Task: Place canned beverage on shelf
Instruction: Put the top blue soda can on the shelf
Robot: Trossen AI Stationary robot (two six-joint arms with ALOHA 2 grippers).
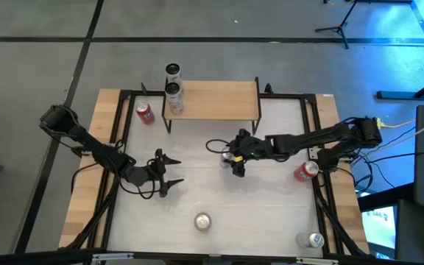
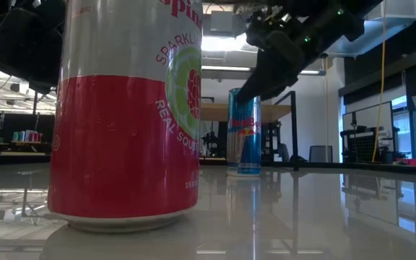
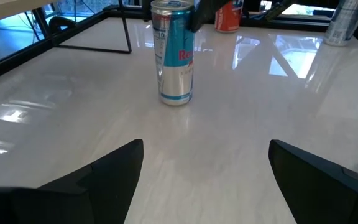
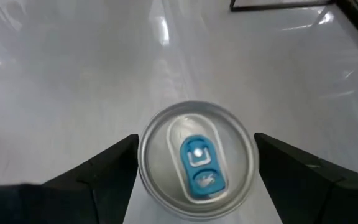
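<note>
Near can: a pink-and-white sparkling-water can close to the table's front edge; it fills the low view, while the high view shows only a small silver top.
Left gripper: waits over the left half of the table, fingers spread, holding nothing.
Blue-and-silver can: the task's thing, upright near the table's middle, in front of the shelf and not yet on it.
Right gripper: poised above the blue-and-silver can, fingers spread either side of its rim; whether they touch cannot be told.
Shelf: at the table's far edge, carrying one tall can at its left end; another stands behind it.
Risk, grip: a descent off centre would likely land a finger on the rim and tip the slender can.
Risk, placing: a carry too low could strike the shelf's front edge, and a set-down too far left could knock the tall can.
View difference: the right wrist view alone shows the can centred between the fingers; the low and left wrist views show its base on the table; the high view alone shows the shelf's free space.
</note>
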